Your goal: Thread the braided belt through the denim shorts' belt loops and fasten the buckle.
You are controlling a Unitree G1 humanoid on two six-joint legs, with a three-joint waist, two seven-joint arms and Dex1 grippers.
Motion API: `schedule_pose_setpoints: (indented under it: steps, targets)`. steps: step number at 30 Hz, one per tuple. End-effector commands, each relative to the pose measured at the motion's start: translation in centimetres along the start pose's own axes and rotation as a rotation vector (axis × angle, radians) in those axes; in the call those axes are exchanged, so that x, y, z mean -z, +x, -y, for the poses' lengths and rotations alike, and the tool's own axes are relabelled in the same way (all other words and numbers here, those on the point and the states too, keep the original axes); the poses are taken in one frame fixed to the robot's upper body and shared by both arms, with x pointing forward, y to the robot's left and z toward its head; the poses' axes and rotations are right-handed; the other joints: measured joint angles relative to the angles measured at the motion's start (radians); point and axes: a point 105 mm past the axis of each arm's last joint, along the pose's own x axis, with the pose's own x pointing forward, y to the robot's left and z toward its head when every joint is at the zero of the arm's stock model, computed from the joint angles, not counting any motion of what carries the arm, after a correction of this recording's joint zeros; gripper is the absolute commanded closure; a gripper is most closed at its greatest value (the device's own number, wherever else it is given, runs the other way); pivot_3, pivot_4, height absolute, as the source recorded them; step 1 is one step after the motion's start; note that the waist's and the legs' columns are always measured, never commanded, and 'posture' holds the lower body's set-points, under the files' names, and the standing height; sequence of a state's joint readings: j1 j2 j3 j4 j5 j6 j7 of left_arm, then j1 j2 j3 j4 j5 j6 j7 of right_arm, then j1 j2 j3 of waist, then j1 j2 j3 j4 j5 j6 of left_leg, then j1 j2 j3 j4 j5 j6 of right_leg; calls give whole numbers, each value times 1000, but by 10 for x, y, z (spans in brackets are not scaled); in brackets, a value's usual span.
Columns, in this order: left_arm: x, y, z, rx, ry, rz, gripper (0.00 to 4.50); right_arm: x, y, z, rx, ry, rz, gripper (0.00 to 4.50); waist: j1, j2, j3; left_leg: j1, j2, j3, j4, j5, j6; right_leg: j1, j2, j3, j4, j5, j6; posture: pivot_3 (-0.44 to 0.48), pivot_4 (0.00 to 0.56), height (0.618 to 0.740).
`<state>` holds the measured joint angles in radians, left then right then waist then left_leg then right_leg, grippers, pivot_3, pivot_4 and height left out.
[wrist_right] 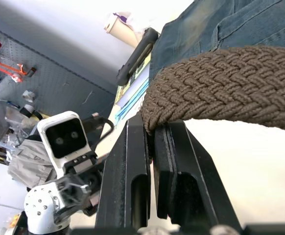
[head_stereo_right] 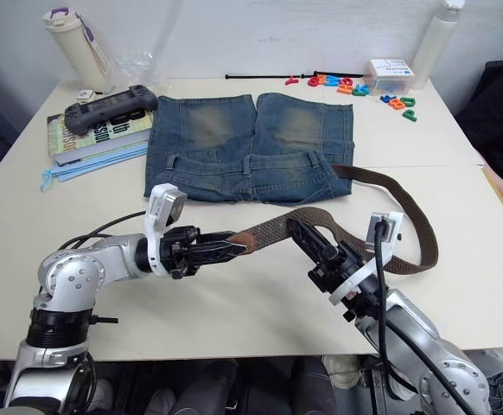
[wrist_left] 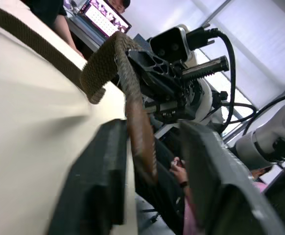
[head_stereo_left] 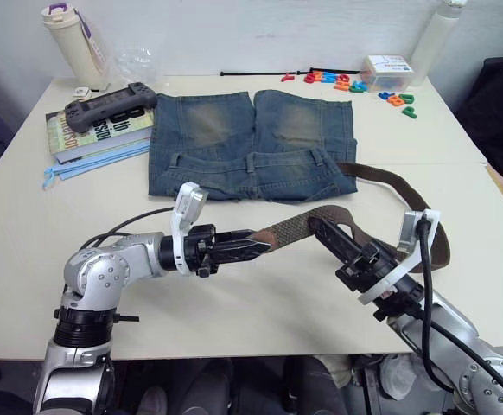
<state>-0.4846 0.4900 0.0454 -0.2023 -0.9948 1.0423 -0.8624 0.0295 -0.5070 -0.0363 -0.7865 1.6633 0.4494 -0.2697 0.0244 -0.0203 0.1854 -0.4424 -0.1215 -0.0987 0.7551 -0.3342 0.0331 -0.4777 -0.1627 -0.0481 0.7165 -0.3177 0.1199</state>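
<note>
My left gripper (head_stereo_left: 253,242) is held well above the table (head_stereo_left: 27,259), near my side. Its fingers (wrist_left: 91,181) stand apart with the free end of the braided belt (head_stereo_left: 296,226) hanging between them; I can't tell whether either pad touches it, so I call that gripper open. No buckle visible at this end.

Just to the right, my right gripper (head_stereo_left: 319,230) is clamped shut on the belt's edge. From there the strap arcs out to the right and comes back to the right end of the waistband of the denim shorts (head_stereo_left: 251,143). I can't tell whether it is already through a loop there. The shorts lie flat mid-table, waistband toward me, belt loops (head_stereo_left: 251,162) along it.

Step, as I judge it — a handover or regrip of the free end, threading not visibly begun. The next move calls for my left pads to move clear of the tip, my right to keep its hold, then the tip lined up flat with a loop. The braid is floppy, so a grip near the tip matters.

Surface — pale tabletop. At far left a bottle (head_stereo_left: 72,39), a black game controller (head_stereo_left: 109,105) on books (head_stereo_left: 96,134). Far right, coloured plastic letters (head_stereo_left: 355,86), a small box (head_stereo_left: 388,69), and a white bottle (head_stereo_left: 437,39). A pale wall stands behind the table.
</note>
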Motion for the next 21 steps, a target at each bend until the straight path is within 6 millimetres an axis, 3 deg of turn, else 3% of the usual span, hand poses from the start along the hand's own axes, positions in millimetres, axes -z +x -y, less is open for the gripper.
schedule_pose_setpoints:
  steps: [1,4,7,11,16,21]
  targets:
    - [-7,-11,1,-5,130,-57,1482,-22,0,1,33,-30,119,4500,0,0,0,0,0,0,0,0,0,0,0,0,0,0,0,0,150,657]
    - [-20,-36,-15,-77,209,-91,1482,-37,-1,10,101,-46,195,4500,0,0,0,0,0,0,0,0,0,0,0,0,0,0,0,0,150,657]
    - [-28,-49,-47,-213,426,-185,1482,-51,-1,15,145,-43,258,4500,3,1,0,0,0,0,-1,0,-1,-1,0,0,1,-1,-1,0,150,657]
    - [-35,-39,-85,-311,753,-297,1482,-60,1,19,189,-15,309,4500,10,1,0,-1,-2,0,-1,0,1,-2,-2,0,1,0,-1,0,150,657]
    - [-34,-19,-124,-437,1019,-394,1482,-61,4,16,196,18,336,4500,15,1,0,-4,-4,1,-1,0,2,-4,-2,2,-1,0,1,0,150,657]
    - [-37,-16,-149,-558,1130,-451,1482,-58,7,4,157,41,337,4500,1,1,0,-4,-4,1,-1,0,3,-5,-1,2,0,0,1,0,150,657]
